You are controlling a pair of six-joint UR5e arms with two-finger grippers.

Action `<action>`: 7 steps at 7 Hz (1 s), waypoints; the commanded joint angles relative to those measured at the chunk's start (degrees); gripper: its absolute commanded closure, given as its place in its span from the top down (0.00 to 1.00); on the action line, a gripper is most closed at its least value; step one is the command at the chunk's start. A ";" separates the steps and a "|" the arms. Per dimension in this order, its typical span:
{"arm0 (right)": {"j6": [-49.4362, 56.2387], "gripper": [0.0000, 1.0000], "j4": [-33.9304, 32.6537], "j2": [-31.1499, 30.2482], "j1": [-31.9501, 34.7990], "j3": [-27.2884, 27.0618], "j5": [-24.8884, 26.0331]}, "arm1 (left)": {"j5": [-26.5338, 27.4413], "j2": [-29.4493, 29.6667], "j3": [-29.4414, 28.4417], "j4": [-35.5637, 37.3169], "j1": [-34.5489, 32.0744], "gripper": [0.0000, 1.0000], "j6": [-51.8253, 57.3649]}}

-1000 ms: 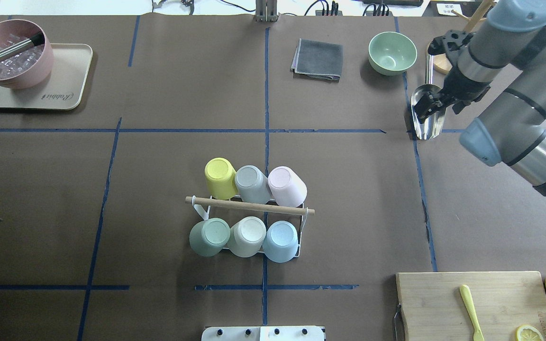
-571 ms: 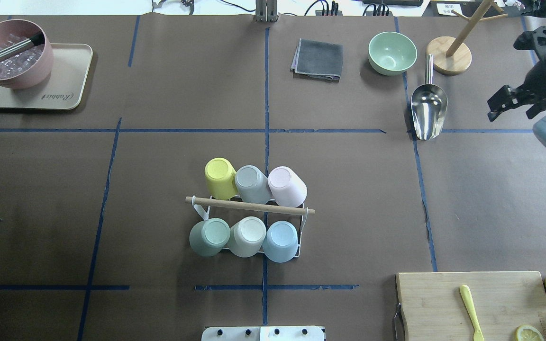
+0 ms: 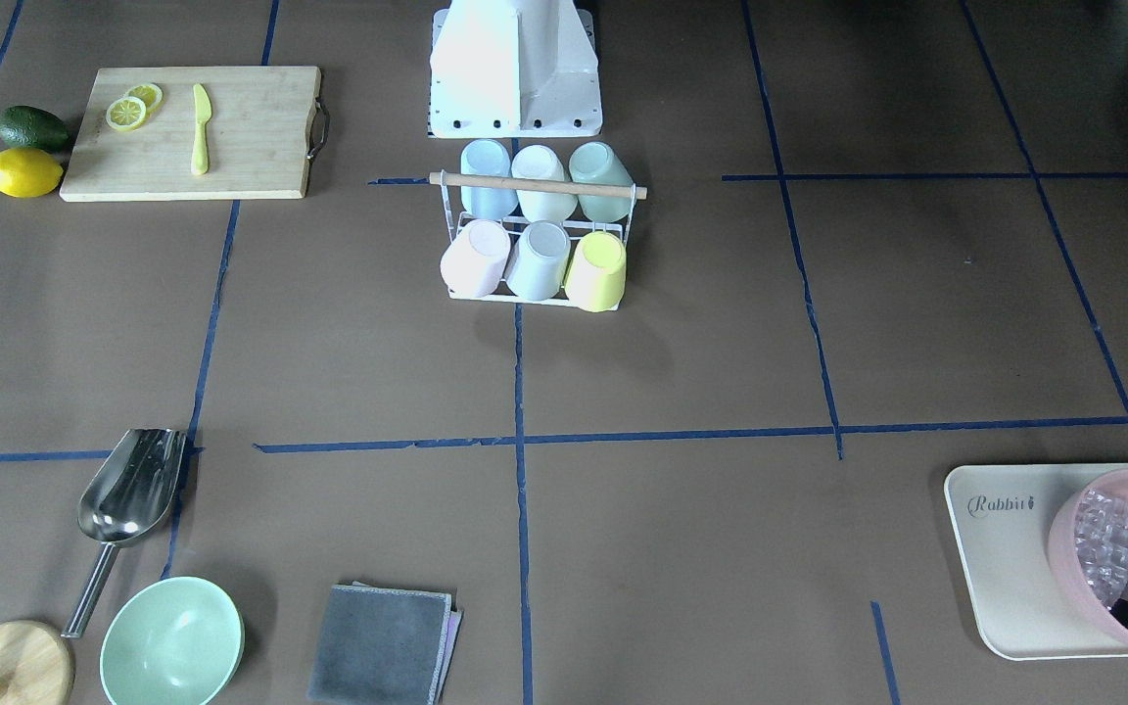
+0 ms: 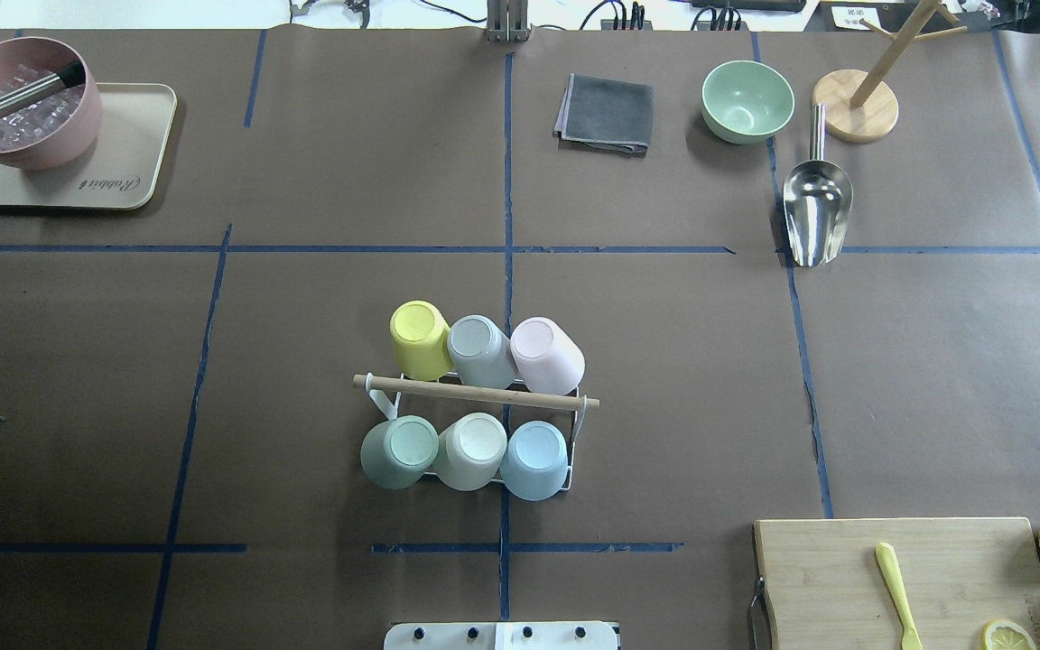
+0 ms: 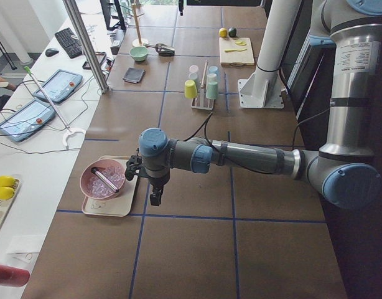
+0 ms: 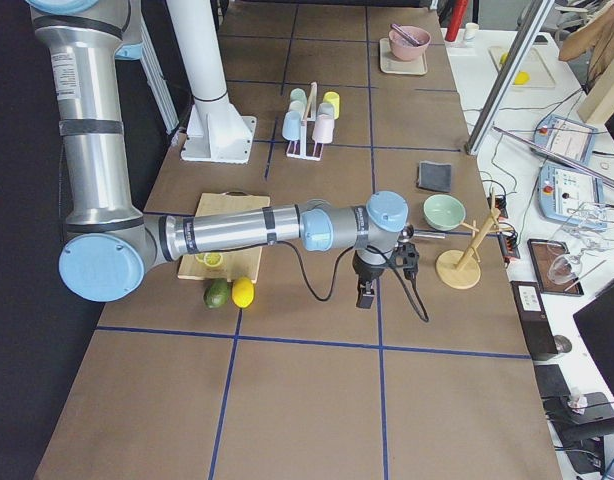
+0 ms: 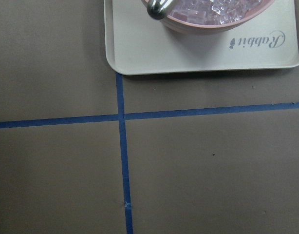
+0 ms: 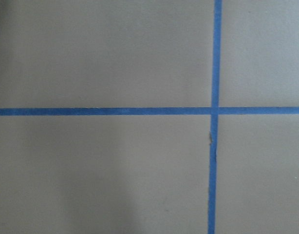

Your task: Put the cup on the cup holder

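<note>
The cup holder (image 4: 475, 394) is a white wire rack with a wooden rod handle, at the table's middle. It also shows in the front-facing view (image 3: 535, 184). Several pastel cups hang upside down on its prongs, among them a yellow cup (image 4: 419, 338), a pink cup (image 4: 545, 354) and a light blue cup (image 4: 535, 456). My left gripper (image 5: 155, 198) hangs beside the ice bowl's tray, far from the rack. My right gripper (image 6: 365, 298) hangs above the table by the wooden stand. Both show only in the side views, and both are open.
A pink bowl of ice (image 4: 19, 108) sits on a beige tray (image 4: 123, 171) at the far left. A grey cloth (image 4: 606, 113), green bowl (image 4: 746, 99), metal scoop (image 4: 813, 212) and wooden stand (image 4: 854, 106) lie far right. A cutting board (image 4: 845, 578) is near right.
My right arm has pulled back from above the metal scoop and left the overhead view to the right. The left arm's tip at the left edge is gone too. The cups have not moved.
</note>
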State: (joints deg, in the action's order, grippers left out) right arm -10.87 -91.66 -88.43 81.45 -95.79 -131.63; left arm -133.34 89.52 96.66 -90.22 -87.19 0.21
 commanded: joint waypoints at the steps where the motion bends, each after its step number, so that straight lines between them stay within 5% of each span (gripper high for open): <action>1: 6.97 1.00 -0.01 -6.63 4.93 -4.64 -0.03 | 3.08 0.39 -0.07 3.28 -0.61 1.00 0.67; 4: 10.43 1.00 -0.09 -14.20 10.20 -8.97 -0.03 | 2.56 -0.40 -0.50 3.30 -1.57 1.00 0.76; 7: 10.43 1.00 -0.09 -15.45 11.36 -9.07 -0.12 | -0.42 -1.80 -0.85 3.30 -3.42 1.00 0.76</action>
State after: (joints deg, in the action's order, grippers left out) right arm -0.46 -91.75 -103.55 92.22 -104.85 -131.68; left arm -132.50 88.06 96.06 -86.93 -89.87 0.93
